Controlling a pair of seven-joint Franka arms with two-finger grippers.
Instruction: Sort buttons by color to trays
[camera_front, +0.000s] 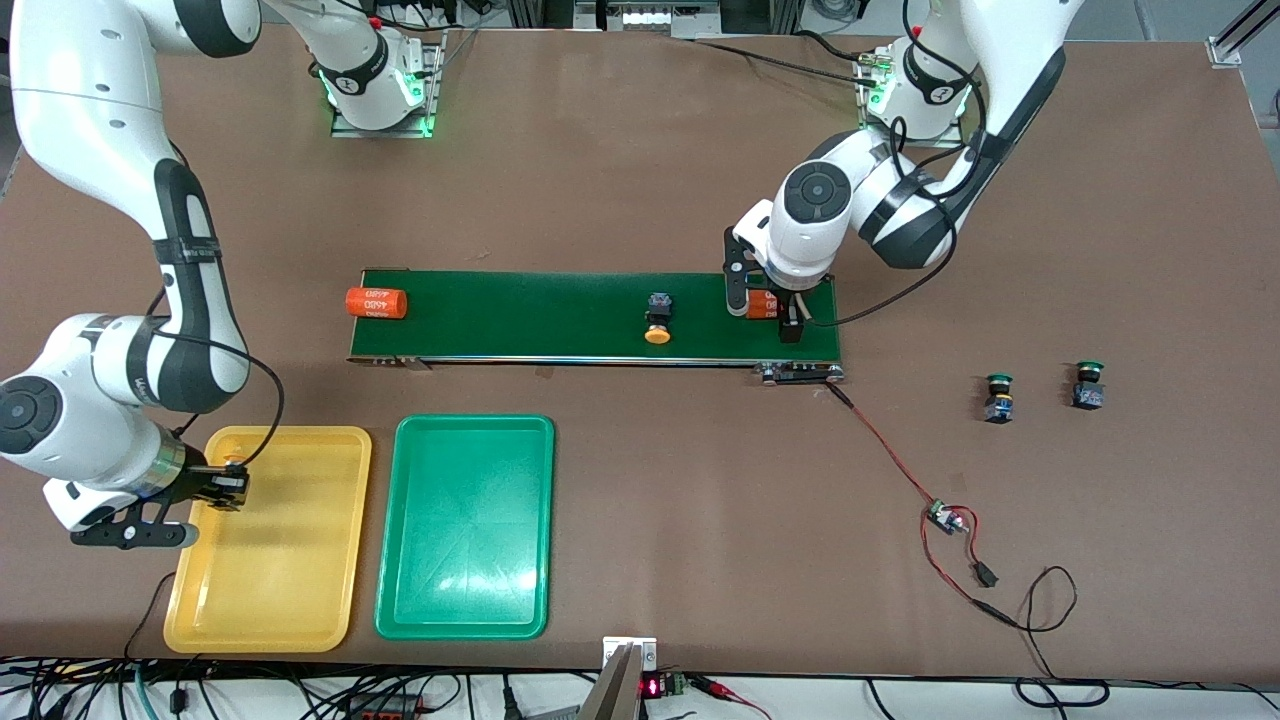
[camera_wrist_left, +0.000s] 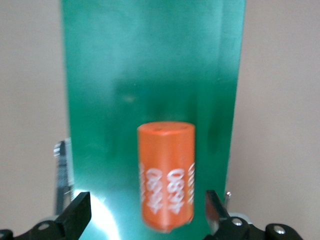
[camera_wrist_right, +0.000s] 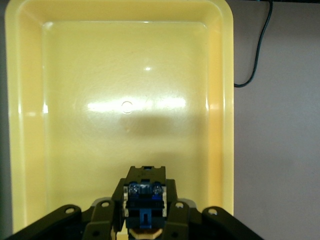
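Trays, yellow (camera_front: 300, 600) and green (camera_front: 465, 600), lie nearest. Right gripper (camera_wrist_right: 145, 220) pinches a button (camera_wrist_right: 144, 205) over yellow. Left gripper (camera_wrist_left: 147, 215), spread, straddles an orange cylinder (camera_wrist_left: 166, 175) on the belt (camera_front: 560, 310).

Brown table (camera_front: 640, 150) with conveyor belt (camera_front: 560, 315), yellow tray (camera_front: 270, 600), green tray (camera_front: 465, 600), 2 green-capped buttons (camera_front: 999, 396), perhaps a wired circuit board (camera_front: 945, 517).

Bright overhead light, blurred wrist views
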